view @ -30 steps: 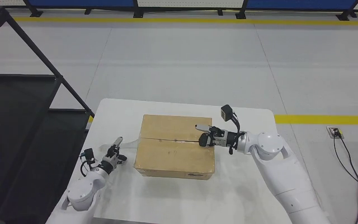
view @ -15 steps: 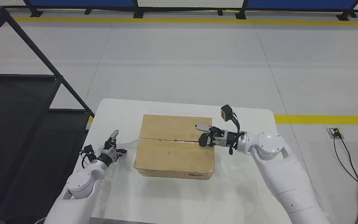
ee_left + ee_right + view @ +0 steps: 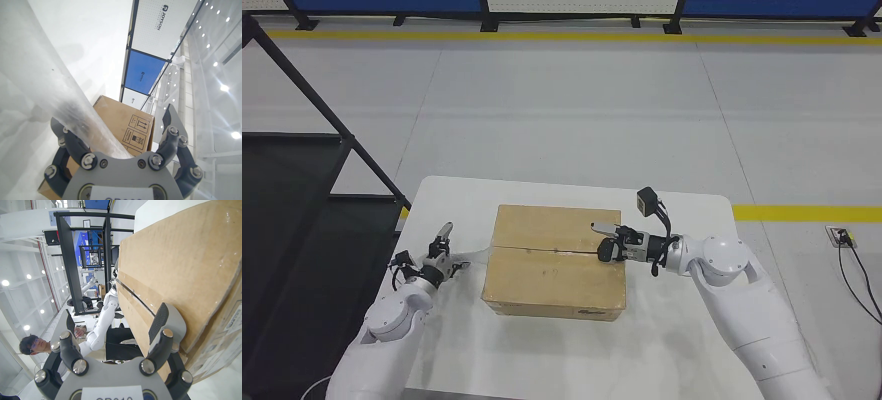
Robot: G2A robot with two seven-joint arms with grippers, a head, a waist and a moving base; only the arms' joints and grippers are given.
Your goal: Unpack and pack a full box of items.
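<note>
A closed brown cardboard box lies in the middle of the white table, its two top flaps meeting at a seam. My right gripper is open at the box's right end, one finger lying on the box top beside the seam. To the left of the box, my left gripper is open. A strip of clear tape runs from the box's left end to it. In the left wrist view the tape crosses one finger of the left gripper, with the box behind.
A black metal frame stands just beyond the table's left edge. Bare tabletop lies in front of the box and to its right.
My left gripper has moved away from the table's front edge toward the far side, staying left of the box with the tape strip on it. The right arm has kept still.
</note>
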